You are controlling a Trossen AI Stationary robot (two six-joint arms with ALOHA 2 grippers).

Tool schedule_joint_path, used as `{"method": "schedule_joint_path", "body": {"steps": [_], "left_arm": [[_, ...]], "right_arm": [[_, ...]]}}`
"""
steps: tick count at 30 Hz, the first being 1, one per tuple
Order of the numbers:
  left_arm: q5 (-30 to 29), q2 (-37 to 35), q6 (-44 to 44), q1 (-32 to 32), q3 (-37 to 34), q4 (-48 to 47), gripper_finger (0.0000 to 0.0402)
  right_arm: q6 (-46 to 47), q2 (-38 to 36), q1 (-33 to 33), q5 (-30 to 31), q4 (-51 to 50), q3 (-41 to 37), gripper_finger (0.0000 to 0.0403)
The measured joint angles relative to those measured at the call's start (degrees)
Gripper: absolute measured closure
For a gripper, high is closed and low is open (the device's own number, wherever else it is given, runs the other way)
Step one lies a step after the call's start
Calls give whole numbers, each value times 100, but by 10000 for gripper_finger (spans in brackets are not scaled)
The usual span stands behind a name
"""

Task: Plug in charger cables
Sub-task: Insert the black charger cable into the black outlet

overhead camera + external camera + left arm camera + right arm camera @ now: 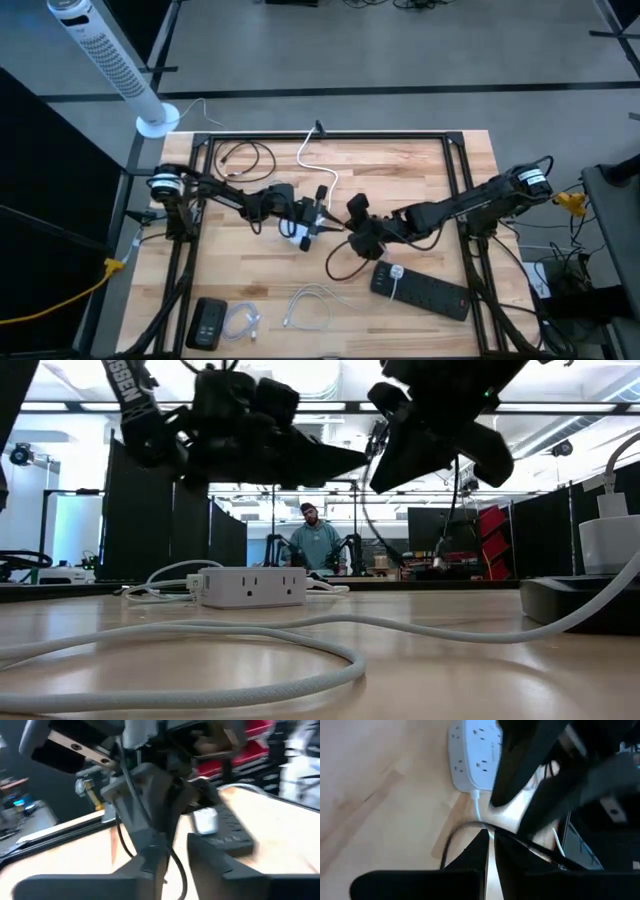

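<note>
A thin black charger cable [340, 262] hangs in a loop over the table's middle, its end pinched in the closed right gripper [357, 226] above the wood. Facing it, the left gripper [325, 222] hovers over the white socket cube [303, 234], fingers seemingly slightly parted, though blur obscures this. White cables [310, 306] lie near the front edge beside the black power strip [422, 288].

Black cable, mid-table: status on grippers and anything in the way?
Right gripper shut on black cable. Left gripper at white socket cube, fingers unclear. Power strip close beside.
</note>
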Motion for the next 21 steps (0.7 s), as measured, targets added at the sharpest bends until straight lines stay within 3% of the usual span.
{"method": "schedule_joint_path", "body": {"steps": [4, 12, 17, 21], "left_arm": [[-554, 152, -120, 3, 206, -208, 264], [-621, 226, -295, 7, 305, -229, 192], [-587, 226, -420, 9, 304, -74, 191], [-485, 226, -593, 16, 310, -2, 223]], "right_arm": [[107, 33, 25, 14, -90, 3, 389], [306, 71, 23, -32, -141, 2, 389], [332, 74, 23, -35, -153, 2, 389], [433, 76, 23, -35, -156, 2, 389]]}}
